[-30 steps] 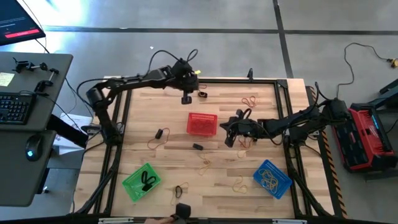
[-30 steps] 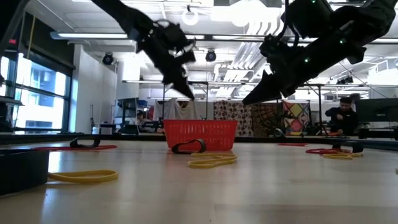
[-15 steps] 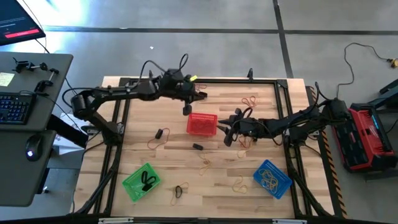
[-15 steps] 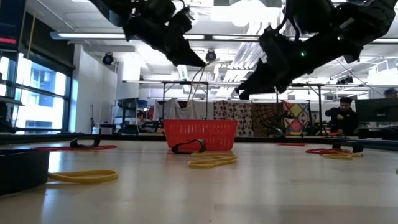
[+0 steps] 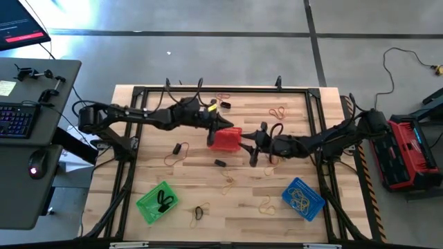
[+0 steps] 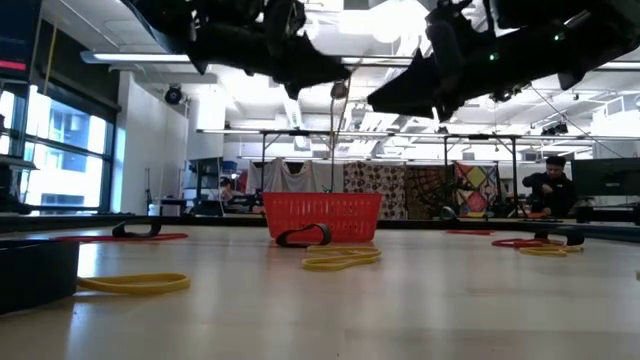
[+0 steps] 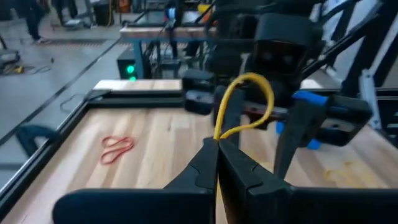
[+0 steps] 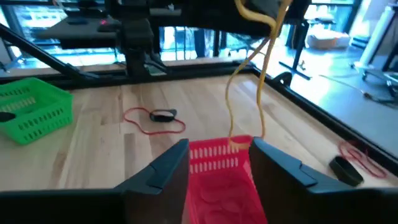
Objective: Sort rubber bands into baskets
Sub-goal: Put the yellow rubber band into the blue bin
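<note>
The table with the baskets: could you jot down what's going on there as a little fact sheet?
Left gripper: shut on a yellow rubber band, held above the red basket
Right gripper: open, beside the red basket
Green basket: holds black bands
Blue basket: holds yellow bands
Loose bands: scattered on the wooden table

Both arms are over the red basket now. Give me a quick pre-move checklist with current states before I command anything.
1. Left gripper shut on the yellow rubber band: ok.
2. Band in the right place: not ok; it hangs over the red basket, which holds reddish bands.
3. Right gripper open and empty: ok.
4. Gap between the two grippers above the basket: cannot tell; they look close.
5. Blue basket, holding yellow bands, unobstructed: ok.
</note>
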Tool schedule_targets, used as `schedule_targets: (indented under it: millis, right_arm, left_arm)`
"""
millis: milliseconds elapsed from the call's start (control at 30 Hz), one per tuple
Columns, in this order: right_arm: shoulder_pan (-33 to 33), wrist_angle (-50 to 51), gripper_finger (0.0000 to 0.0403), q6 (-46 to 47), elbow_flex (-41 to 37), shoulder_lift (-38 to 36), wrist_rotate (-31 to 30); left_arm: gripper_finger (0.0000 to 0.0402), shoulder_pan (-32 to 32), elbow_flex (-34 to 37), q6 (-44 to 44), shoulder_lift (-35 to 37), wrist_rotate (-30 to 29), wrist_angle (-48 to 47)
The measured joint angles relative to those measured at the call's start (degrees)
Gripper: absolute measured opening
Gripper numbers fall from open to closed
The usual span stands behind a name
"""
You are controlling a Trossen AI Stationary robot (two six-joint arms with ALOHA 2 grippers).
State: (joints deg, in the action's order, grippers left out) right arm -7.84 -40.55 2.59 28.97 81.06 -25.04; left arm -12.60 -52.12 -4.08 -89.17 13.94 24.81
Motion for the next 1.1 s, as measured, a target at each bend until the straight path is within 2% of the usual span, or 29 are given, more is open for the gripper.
schedule_targets:
  millis: [233,333,433,667,833,1100]
  right_arm:
    - [-2.23,-5.46,0.0204,-2.97,0.0,0.0,0.1]
    - [-2.46,-7.35,0.0218,-2.95,0.0,0.0,1.9]
    - [-2.46,-7.24,0.0223,-2.63,0.76,0.0,4.16]
    - [-2.45,-5.11,0.0225,-3.06,4.21,0.0,5.11]
    - [-2.44,-4.26,0.0213,-3.07,5.16,0.0,5.78]
    - [-2.29,-5.14,0.0155,-2.64,5.16,0.0,5.72]
  left_arm:
    - [0.0,4.66,0.0,0.64,-0.02,-1.32,3.29]
    - [0.0,6.25,0.0,0.87,-0.06,-3.74,3.89]
    - [0.0,7.4,0.0,0.9,-0.06,-5.64,5.96]
    - [0.0,8.9,0.0,0.9,-0.06,-7.25,8.13]
    - [0.0,9.46,0.0,0.87,-0.06,-7.77,9.64]
    - [0.0,9.74,-0.01,0.87,-1.15,-7.86,12.15]
